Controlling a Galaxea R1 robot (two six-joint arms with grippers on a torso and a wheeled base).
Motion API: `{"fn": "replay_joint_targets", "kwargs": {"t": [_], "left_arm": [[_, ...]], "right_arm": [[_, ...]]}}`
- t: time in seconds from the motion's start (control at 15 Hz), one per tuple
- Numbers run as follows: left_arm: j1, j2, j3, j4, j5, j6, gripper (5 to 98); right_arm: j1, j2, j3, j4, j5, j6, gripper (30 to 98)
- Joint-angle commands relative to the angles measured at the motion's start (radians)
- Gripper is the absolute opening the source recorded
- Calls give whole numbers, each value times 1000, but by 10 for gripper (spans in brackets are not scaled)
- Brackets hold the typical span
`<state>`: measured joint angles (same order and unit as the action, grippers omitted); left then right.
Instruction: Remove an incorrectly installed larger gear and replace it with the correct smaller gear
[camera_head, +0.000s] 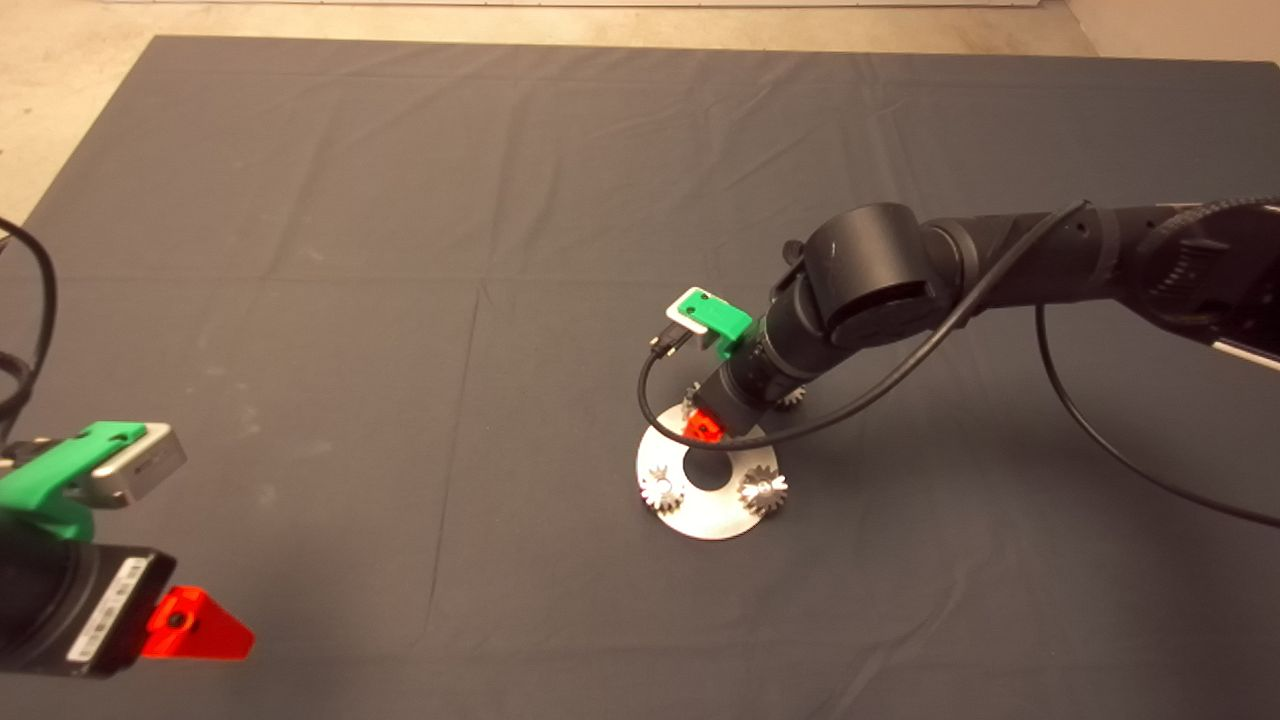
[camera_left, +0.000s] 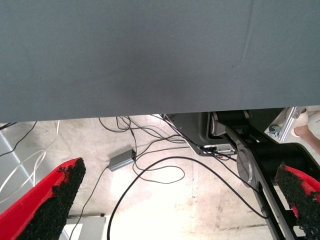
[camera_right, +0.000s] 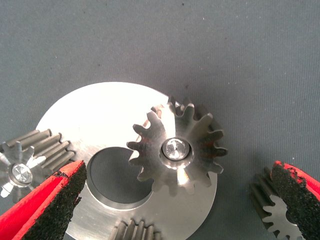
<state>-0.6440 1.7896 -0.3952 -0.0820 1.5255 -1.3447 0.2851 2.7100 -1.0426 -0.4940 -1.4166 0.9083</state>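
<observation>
Big gear (camera_right: 176, 150) sits on its pin on the plate (camera_right: 95, 117), bright pin end showing at its centre, so removal isn't done yet. Small gear (camera_right: 272, 212) lies loose on the mat (camera_right: 200, 45) just off the plate edge, partly hidden behind one right pad (camera_right: 297, 202). Two other gears sit on the plate: one (camera_right: 25, 162) by the opposite pad, one (camera_right: 135, 231) only partly in frame.

Right gripper (camera_right: 182, 202) hangs right above the plate, fingers spread wide with the big gear between them, nothing gripped, no contact visible. In the head view the arm covers most of the big gear; the two shiny gears (camera_head: 661, 489) (camera_head: 763, 489), most of the plate and toothed edges of the big gear and the loose small gear show.

Left gripper (camera_head: 195, 625) parked at lower left, fingers apart, empty.

Status, my read: pre-grasp on step one. Left: close on big gear, lift off pin, set aside, pick small gear, seat it on that pin
</observation>
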Motion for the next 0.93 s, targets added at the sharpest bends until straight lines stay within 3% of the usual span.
{"fn": "replay_joint_targets", "kwargs": {"t": [0.0,0.47,0.87], "left_arm": [[-15,-5,15,-18,133,7,982],[-16,-5,15,-18,133,7,982],[-16,3,15,-18,133,7,982]], "right_arm": [[-1,14,6,-67,-1,-12,979],[-20,12,-2,-93,2,-78,979],[-27,8,-1,-143,2,-88,957]]}}
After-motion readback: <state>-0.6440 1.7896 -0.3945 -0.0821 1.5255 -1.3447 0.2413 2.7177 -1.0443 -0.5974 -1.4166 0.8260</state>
